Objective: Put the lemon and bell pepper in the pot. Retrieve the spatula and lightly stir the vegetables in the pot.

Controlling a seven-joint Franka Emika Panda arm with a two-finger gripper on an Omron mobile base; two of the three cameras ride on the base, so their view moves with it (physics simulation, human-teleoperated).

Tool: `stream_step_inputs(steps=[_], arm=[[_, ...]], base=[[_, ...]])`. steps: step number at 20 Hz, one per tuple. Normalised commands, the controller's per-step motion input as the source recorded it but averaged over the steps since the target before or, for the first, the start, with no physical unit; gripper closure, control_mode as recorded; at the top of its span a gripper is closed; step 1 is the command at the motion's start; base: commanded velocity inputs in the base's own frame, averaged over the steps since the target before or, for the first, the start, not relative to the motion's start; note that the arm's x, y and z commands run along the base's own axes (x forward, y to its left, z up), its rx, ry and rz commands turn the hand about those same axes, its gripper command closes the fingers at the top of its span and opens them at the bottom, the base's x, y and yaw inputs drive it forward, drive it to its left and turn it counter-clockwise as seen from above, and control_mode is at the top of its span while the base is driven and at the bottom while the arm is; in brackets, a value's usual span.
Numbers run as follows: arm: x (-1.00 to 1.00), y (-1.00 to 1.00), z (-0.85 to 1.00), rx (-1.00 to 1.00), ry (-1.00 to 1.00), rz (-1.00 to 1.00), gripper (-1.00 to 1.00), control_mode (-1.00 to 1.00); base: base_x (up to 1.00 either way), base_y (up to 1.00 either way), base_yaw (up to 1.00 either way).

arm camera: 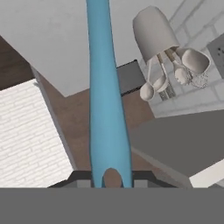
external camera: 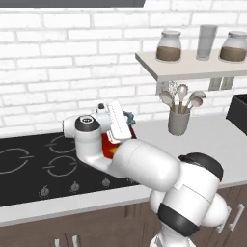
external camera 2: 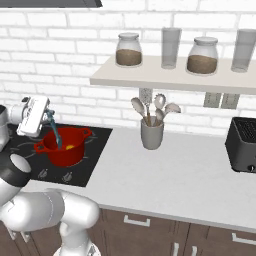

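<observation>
The red pot (external camera 2: 64, 155) stands on the black cooktop (external camera 2: 95, 145). The yellow lemon (external camera 2: 70, 147) lies inside it. I cannot make out the bell pepper against the pot's red inside. Just above the pot's left rim, my gripper (external camera 2: 48, 116) is shut on the handle of the light-blue spatula (external camera 2: 55, 133), which slants down into the pot. In the hand view the spatula (arm camera: 107, 96) runs straight away from the gripper (arm camera: 112, 180). From the left base view my own arm covers most of the pot (external camera: 106, 144).
A grey holder of spoons and a whisk (external camera 2: 151, 134) stands on the counter right of the cooktop. A shelf (external camera 2: 170, 80) with jars and glasses hangs above it. A black toaster (external camera 2: 244, 145) sits at the far right.
</observation>
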Motion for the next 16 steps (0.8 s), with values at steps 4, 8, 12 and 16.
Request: stream_step_inputs(steps=[4, 8, 12, 16], arm=[[-0.15, -0.12, 0.0, 0.0, -0.09, 0.0, 1.0, -1.0], [-0.31, -0.23, -0.02, 0.0, -0.09, 0.0, 1.0, -1.0], [-0.22, -0.12, -0.21, -0.02, -0.02, 0.0, 1.0, -1.0], [-0.06, 0.0, -0.47, -0.05, 0.0, 0.0, 1.0, -1.0]], base=[[0.0, 0.0, 0.0], [0.0, 0.0, 0.0], [0.0, 0.0, 0.0], [0.0, 0.0, 0.0]])
